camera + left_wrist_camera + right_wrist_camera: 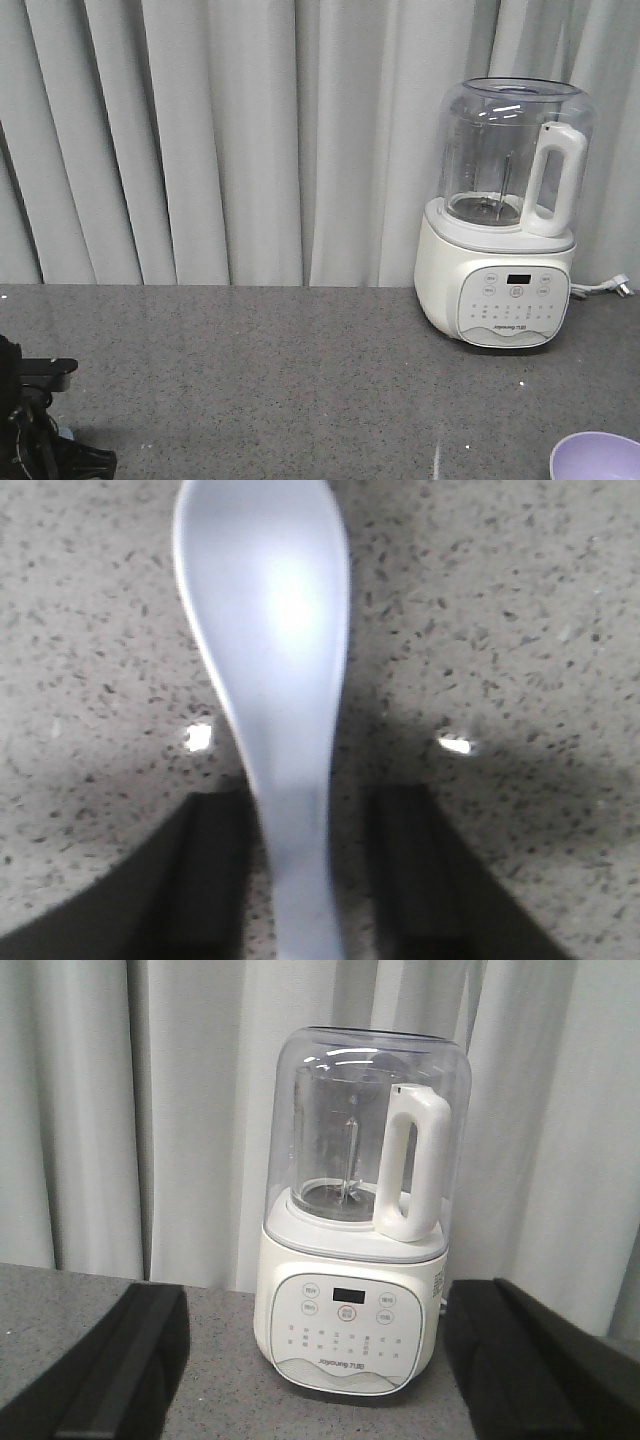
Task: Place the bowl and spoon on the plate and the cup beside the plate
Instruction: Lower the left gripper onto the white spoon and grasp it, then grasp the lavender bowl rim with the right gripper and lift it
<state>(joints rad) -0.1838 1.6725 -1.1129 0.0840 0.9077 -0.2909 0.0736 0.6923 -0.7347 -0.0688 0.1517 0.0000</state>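
Observation:
The pale white-blue spoon (268, 650) lies on the speckled counter, scoop pointing away and handle running back between my left gripper's fingers (215, 870). My left gripper (310, 875) is open and straddles the handle, with a strip of counter showing on each side. In the front view the left arm (30, 430) is low at the bottom left corner. The lavender bowl (597, 456) peeks in at the bottom right edge. My right gripper (330, 1370) is wide open, raised above the counter and holding nothing. The plate and the cup are out of view.
A white blender with a clear jug (505, 215) stands at the back right of the grey counter (280, 370), straight ahead of the right gripper in the right wrist view (350, 1230). Its cord and plug (608, 287) lie beside it. Grey curtains (200, 140) hang behind.

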